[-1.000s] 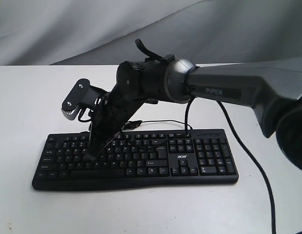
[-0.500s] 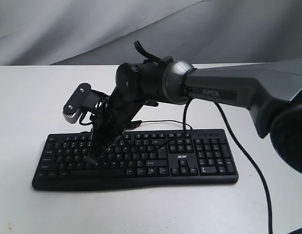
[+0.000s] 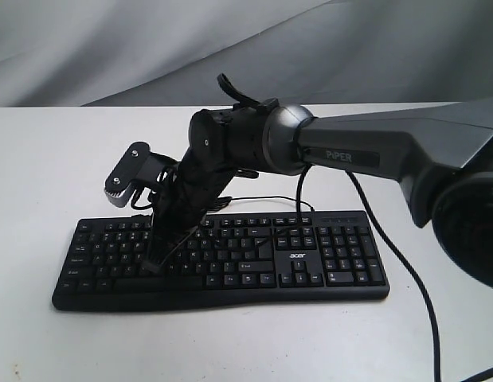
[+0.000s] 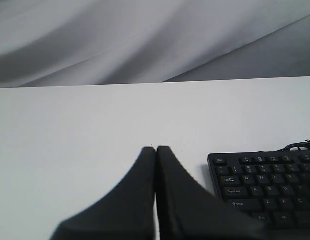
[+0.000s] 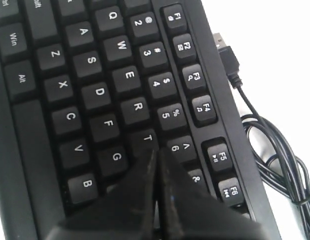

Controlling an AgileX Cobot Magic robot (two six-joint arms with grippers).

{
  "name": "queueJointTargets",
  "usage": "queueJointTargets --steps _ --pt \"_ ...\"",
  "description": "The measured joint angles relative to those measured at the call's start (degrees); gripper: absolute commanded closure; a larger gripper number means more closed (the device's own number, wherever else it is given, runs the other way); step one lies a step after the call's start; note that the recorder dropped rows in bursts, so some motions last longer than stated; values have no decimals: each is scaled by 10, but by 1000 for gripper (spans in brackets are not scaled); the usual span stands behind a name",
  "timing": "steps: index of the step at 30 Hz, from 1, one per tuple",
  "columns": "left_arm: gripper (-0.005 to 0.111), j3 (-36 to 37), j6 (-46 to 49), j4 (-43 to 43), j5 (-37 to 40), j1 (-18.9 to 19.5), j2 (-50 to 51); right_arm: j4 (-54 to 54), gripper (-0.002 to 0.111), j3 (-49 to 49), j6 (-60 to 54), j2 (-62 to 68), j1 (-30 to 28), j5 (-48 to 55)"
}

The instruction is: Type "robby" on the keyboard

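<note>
While the keyboard [image 3: 334, 259] lies on the near middle of the white table [image 3: 47, 167], the right gripper [image 5: 156, 152] reaches across to its left half, jaws clenched together and empty, tips over the keys around T and G; contact cannot be told. The left gripper [image 4: 156, 149] hangs above the table off the keyboard's left end, likewise clenched empty. The cable [image 5: 282, 150] lies coiled beyond the keyboard's far edge.
</note>
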Motion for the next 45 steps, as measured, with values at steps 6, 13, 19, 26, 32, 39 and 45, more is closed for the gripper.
queueJointTargets --steps 6,13,19,26,32,39,45 --pt "106 0 0 0 0 0 0 0 108 0 -1 2 0 0" --pt "106 0 0 0 0 0 0 1 108 0 -2 9 0 -1" --pt "106 0 0 0 0 0 0 2 108 0 -2 9 0 -2" --pt "106 0 0 0 0 0 0 5 108 -1 -2 5 0 -5" --pt "106 0 0 0 0 0 0 -46 108 -1 24 -67 0 -4" --pt "106 0 0 0 0 0 0 -153 108 -1 117 -167 0 -30" --pt "106 0 0 0 0 0 0 -185 108 26 148 -305 -1 -57"
